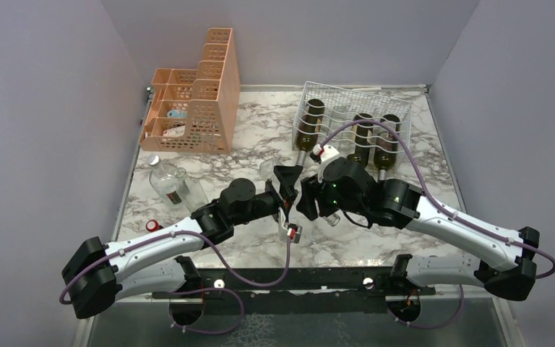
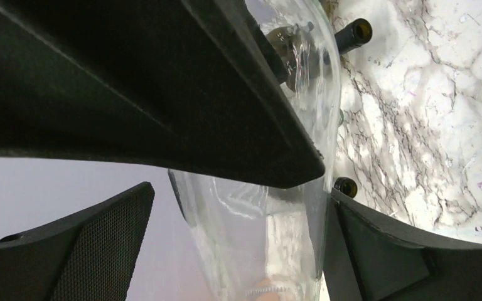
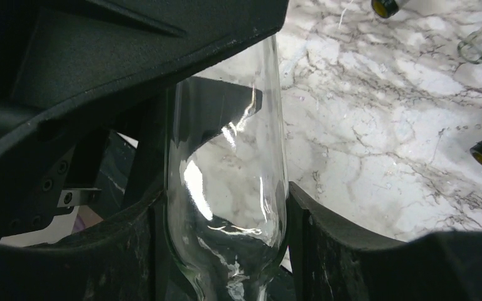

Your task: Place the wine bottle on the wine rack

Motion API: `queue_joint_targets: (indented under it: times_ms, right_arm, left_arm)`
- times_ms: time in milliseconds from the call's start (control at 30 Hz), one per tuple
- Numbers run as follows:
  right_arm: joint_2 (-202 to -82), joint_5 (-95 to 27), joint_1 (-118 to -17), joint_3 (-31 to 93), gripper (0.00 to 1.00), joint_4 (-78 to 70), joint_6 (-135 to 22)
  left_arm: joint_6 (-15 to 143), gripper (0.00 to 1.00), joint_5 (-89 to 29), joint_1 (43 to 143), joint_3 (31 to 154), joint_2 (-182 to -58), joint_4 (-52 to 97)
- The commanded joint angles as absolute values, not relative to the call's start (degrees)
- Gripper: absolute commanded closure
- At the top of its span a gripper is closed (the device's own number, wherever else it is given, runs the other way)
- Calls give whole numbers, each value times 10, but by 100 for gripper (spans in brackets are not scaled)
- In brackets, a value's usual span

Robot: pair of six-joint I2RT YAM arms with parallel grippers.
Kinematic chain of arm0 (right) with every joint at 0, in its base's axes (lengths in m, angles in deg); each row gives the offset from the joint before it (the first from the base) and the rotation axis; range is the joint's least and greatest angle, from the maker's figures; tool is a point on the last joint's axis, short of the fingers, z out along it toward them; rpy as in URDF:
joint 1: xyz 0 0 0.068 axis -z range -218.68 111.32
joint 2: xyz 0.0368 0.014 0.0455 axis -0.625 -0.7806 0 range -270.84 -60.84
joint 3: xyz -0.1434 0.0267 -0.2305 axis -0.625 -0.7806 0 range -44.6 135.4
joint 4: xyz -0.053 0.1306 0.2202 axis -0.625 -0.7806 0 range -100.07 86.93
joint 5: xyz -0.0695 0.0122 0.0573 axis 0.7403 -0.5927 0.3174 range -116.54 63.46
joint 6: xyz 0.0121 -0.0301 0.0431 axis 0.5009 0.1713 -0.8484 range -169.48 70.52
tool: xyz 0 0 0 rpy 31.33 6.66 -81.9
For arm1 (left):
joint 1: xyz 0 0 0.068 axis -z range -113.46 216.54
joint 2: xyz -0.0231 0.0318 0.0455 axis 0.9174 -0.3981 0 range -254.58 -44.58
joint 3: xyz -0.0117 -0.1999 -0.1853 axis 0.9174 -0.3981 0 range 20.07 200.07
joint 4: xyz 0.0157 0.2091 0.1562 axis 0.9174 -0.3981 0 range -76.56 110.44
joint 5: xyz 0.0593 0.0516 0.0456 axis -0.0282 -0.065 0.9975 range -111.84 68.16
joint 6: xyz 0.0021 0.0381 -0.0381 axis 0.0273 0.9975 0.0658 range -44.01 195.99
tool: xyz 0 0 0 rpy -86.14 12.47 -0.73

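Bottle point(image 3: 226, 188): clear glass, at mid-table near the front of the rack point(image 1: 354, 101), apart from it and in no cradle. Held by the right gripper where the two grippers meet nose to nose.

Right gripper point(image 1: 309, 196): clamped on the bottle, dark fingers point(image 3: 326, 226) tight against the glass on either side in the right wrist view.

Left gripper point(image 1: 287, 189): set around the same bottle, fingers wide open on either side, the left one well clear of the glass.

Rack: silvery-white wire, at the far right of the table point(image 1: 260, 123), against the back wall. Loaded with three dark bottles point(image 1: 362, 137), one in a left cradle and two side by side further right, necks toward the arms.

Table: white marble pattern with grey veining.

Organizer point(image 1: 202, 94): peach perforated plastic, stepped, at the far left corner, well apart from the rack; small items in its lower compartments, too small to tell.

Clear bottles point(image 1: 168, 181): two, lying at the left side of the table, in front of the organizer.

Red cap point(image 1: 152, 225): small, near the left edge, just nearer than those two.
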State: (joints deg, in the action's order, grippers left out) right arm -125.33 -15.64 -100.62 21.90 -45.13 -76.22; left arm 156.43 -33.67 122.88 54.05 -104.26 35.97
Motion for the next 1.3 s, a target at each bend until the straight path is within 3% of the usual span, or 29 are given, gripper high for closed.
queue_joint_targets:
  times_ms: [0, 333, 467, 633, 767, 967, 1100, 1267]
  right_arm:
    - [-1218, -61, -1009, 215, 99, -398, -774]
    - [-1201, 136, -1009, 233, 99, -404, -790]
    - [-1223, 168, -1003, 257, 99, -397, -771]
    - [-1257, 127, -936, 292, 99, -380, -736]
    - [-1275, 49, -861, 296, 99, -340, -726]
    - [-1335, 13, -809, 314, 99, -308, -752]
    - [-1374, -15, -782, 322, 99, -277, -784]
    - [-1435, -29, -755, 338, 99, -242, -821]
  left_arm:
    - [1547, 1, -350, 1231, 545, -1020, 409]
    - [1430, 1, -356, 1231, 526, -966, 408]
    - [1283, 1, -325, 1231, 545, -944, 422]
    - [1075, 1, -206, 1230, 584, -942, 444]
    - [877, 1, -14, 1230, 633, -948, 440]
    - [710, 1, 126, 1230, 789, -962, 193]
    - [691, 1, 127, 1230, 866, -983, 66]
    - [689, 1, 125, 1230, 877, -968, 16]
